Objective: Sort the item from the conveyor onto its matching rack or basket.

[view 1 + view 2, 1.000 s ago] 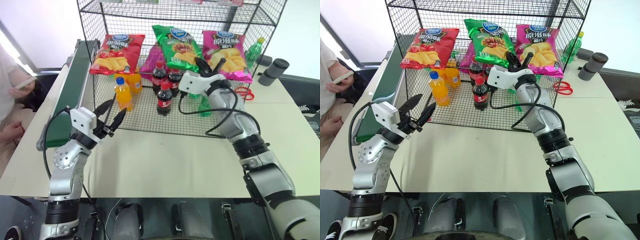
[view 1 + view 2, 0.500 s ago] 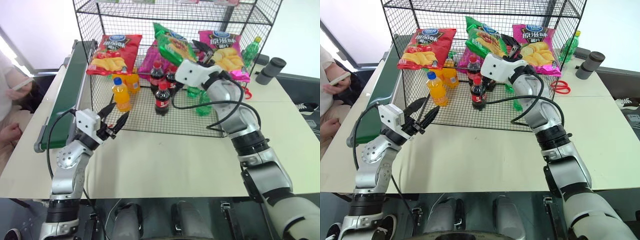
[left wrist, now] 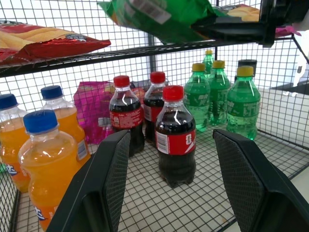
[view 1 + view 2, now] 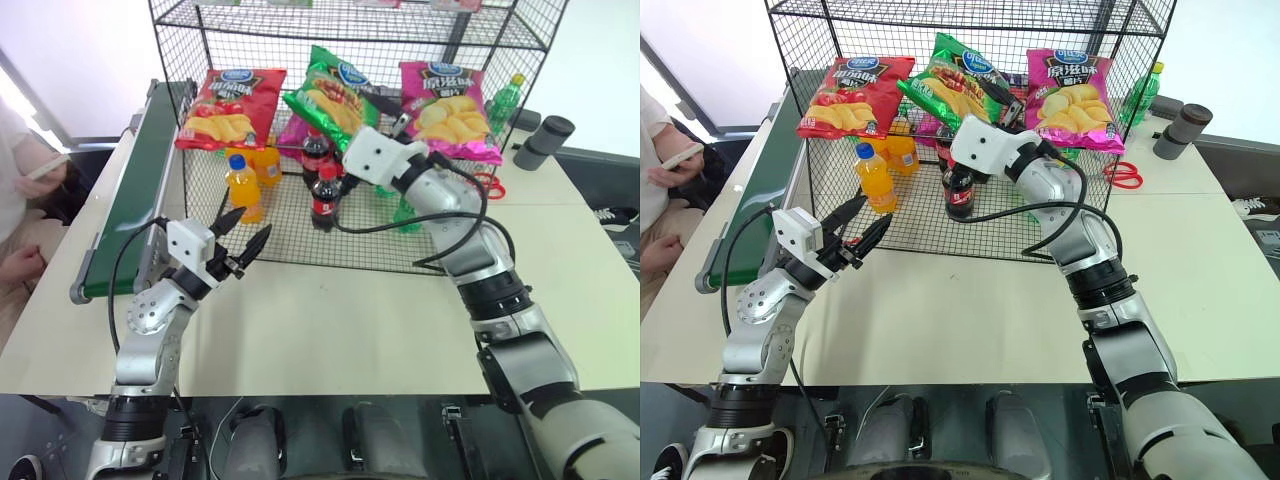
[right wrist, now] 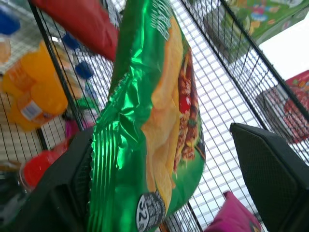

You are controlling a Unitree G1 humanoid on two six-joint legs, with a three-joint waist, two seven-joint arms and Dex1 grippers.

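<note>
My right end effector (image 4: pixel 398 103) is inside the black wire rack (image 4: pixel 180 110) at the level of its middle shelf. Its fingers stand apart, with the green crisp bag (image 4: pixel 328 95) lying tilted between them on that shelf; from the right wrist view I cannot confirm whether either finger touches the bag. The bag sits between the red crisp bag (image 4: pixel 228 108) on its left and the pink crisp bag (image 4: pixel 449 96) on its right. Below, on the rack floor, stand orange drink bottles (image 4: pixel 243 186), cola bottles (image 4: pixel 327 198) and green bottles (image 3: pixel 203 101).

My left end effector (image 4: pixel 247 228) hovers over the counter (image 4: pixel 330 320) just near of the rack, fingers apart, holding nothing. The conveyor (image 4: pixel 135 180) runs along the left side of the rack, its dark green belt bare.
</note>
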